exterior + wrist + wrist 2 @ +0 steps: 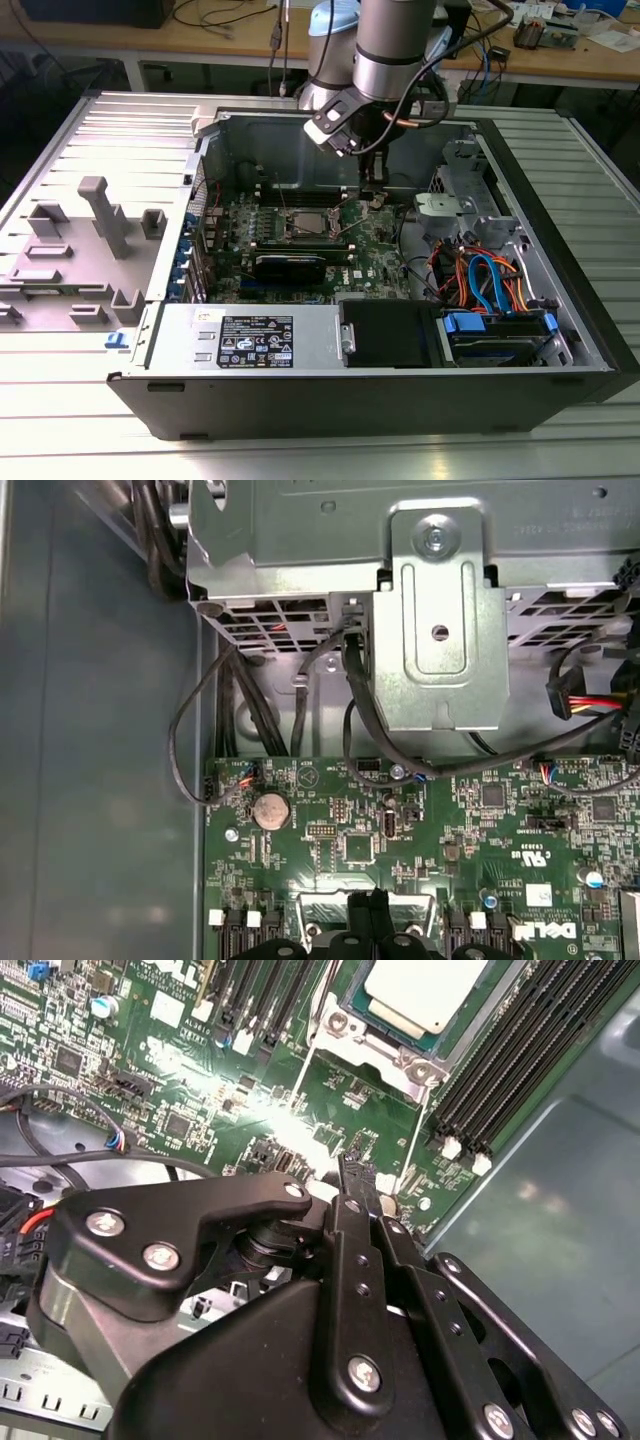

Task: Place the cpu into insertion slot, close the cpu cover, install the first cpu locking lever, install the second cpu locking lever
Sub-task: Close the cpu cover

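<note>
Partly cut off by picture edge in second wrist view: flat square silver-topped cpu (425, 990), seated in silver-rimmed square insertion slot (340, 1022). Black gripper (357, 1175) fingers pressed together, tips low over green circuit board (200, 1080) just beside slot; contact unclear. Arm (385, 40) upright above open computer case (300, 400).

I record the cpu (425, 995) as having a silver-grey metal top, smooth with a dull sheen. The cpu cover (375, 1048) is bare bright metal. The circuit board (290, 1110) is green and its glossy face throws back glare. The gripper (356, 1178) is black, smooth and semi-matt, with bright metal screw heads. The bracket (440, 630) is plain sheet metal, dull grey. The computer case (280, 150) is matt grey metal inside.
</note>
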You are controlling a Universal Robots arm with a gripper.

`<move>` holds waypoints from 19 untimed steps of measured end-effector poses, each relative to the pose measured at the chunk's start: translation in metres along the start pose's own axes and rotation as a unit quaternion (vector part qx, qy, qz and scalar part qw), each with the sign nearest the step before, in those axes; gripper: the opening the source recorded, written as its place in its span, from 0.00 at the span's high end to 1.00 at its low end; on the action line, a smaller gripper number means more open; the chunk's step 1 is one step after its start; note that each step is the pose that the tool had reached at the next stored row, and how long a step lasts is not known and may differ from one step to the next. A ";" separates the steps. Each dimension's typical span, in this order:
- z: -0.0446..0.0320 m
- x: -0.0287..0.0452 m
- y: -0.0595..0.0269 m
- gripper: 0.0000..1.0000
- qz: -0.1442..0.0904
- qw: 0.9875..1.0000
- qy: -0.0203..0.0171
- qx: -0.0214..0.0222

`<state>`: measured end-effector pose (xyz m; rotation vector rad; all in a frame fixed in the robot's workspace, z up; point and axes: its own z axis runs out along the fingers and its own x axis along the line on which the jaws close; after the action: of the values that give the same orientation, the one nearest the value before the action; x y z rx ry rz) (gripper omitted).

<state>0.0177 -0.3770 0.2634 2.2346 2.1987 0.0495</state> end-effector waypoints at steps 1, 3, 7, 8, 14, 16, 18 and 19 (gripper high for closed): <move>0.0000 0.0000 0.0008 0.89 0.000 1.000 0.000 0.000; 0.0001 0.0000 0.0031 0.89 0.000 1.000 0.000 0.000; 0.0003 0.0001 0.0088 0.89 0.000 1.000 0.000 0.000; 0.0004 0.0002 0.0102 0.89 0.000 1.000 0.000 0.000; 0.0014 0.0003 0.0219 0.89 -0.001 1.000 0.000 0.000; 0.0027 0.0004 0.0241 0.89 -0.005 1.000 0.000 0.000; 0.0039 0.0003 0.0241 0.89 -0.005 1.000 0.001 0.000; 0.0049 0.0003 0.0241 0.89 -0.005 1.000 0.001 0.000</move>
<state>0.0419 -0.3769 0.2591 2.2257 2.2105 0.0516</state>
